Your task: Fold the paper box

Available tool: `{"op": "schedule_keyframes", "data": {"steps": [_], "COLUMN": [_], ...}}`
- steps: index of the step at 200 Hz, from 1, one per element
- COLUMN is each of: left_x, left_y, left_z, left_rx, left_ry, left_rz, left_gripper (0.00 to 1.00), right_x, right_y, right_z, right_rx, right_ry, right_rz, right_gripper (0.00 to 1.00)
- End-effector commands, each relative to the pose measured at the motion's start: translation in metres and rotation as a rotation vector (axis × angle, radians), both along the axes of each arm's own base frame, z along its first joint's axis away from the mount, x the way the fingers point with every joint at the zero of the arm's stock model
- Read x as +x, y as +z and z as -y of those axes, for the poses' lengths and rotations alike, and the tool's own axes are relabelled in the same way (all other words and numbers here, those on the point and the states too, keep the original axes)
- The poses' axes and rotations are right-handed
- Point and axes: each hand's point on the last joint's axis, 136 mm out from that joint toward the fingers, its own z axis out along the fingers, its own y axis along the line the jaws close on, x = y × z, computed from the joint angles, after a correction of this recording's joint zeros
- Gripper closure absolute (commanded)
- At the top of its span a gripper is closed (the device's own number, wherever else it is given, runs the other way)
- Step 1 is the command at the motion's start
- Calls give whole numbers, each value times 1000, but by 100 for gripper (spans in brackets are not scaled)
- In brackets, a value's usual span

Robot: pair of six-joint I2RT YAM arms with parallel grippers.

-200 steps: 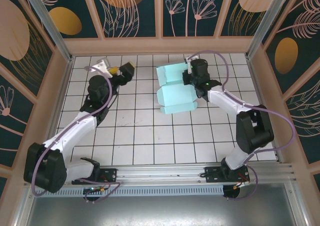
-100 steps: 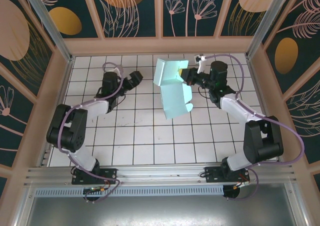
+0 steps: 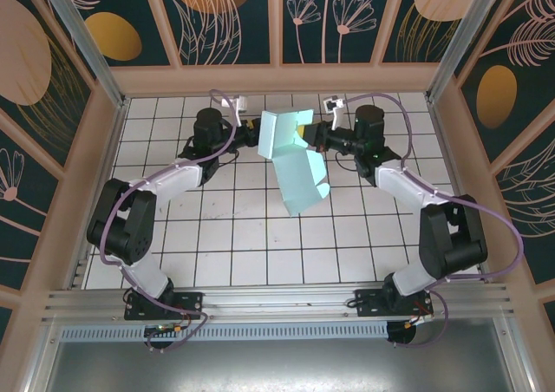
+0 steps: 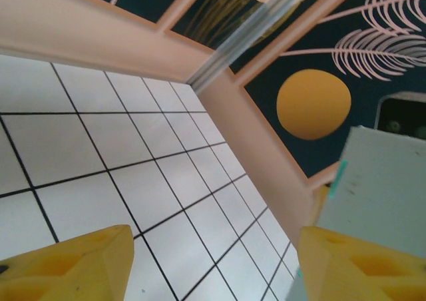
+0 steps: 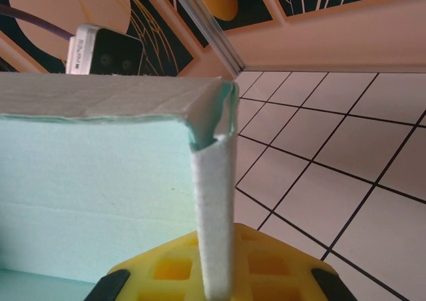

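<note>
The paper box (image 3: pixel 295 171), a pale mint creased card with flaps, hangs tilted above the tiled floor at the back middle. My right gripper (image 3: pixel 305 137) is shut on a folded edge of it; in the right wrist view that edge (image 5: pixel 214 181) runs down between the yellow jaws of the gripper (image 5: pixel 216 264), with the box's broad face (image 5: pixel 100 181) to the left. My left gripper (image 3: pixel 249 133) sits close to the box's left edge. In the left wrist view its yellow fingers (image 4: pixel 73 261) stand apart over bare tiles, and the box (image 4: pixel 383 188) rises just beyond the right finger.
The wooden back wall (image 3: pixel 277 78) runs close behind both grippers. Side walls (image 3: pixel 100 166) close in the tiled floor (image 3: pixel 243 236). Both arms reach in from the near rail, their purple cables arching above the wrists.
The right gripper has lifted the box off the floor and tilted it toward the left. The left arm has swung right to the box's left edge, and its jaws have narrowed.
</note>
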Motion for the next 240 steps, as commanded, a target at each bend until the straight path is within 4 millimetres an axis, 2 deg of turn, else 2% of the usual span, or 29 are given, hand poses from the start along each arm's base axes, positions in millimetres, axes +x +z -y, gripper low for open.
{"op": "schedule_keyframes", "data": {"steps": [1,14,17,24,108,130,152,177,189,191,198,215,240], "left_x": [-10,-13,-10,-9,-13,-12,-11,-9,-4,-6,-4,4,21], "left_y": [21,25,14,12,21,22,20,16,4,13,13,-2,-29], "left_z": [13,16,18,20,32,34,32,22,17,14,9,-6,-44], "left_rx": [-19,-28,-20,-21,-42,-48,-40,4,40,36,44,52,28], "left_ry": [-74,-87,-90,-93,-129,-131,-121,-55,-12,-5,16,65,181], "left_rz": [59,65,43,38,46,48,48,64,51,68,67,31,-45], "left_gripper": [39,40,40,40,44,44,44,44,42,42,41,37,32], "right_x": [9,11,12,13,27,28,28,27,28,28,28,29,30], "right_y": [13,8,7,5,-17,-20,-18,-10,-7,-7,-7,-11,-29], "right_z": [-9,-15,-16,-18,-45,-53,-54,-42,-31,-30,-22,-3,26], "right_rx": [-36,-65,-71,-86,-306,-323,-322,-296,-280,-278,-274,-270,-304], "right_ry": [-16,-20,-22,-26,-128,-123,-123,-141,-158,-162,-176,-215,-277], "right_rz": [66,59,58,57,93,98,104,110,104,102,96,72,-2], "right_gripper": [100,100,100,100,100,100,100,100,100,100,100,100,100]}}
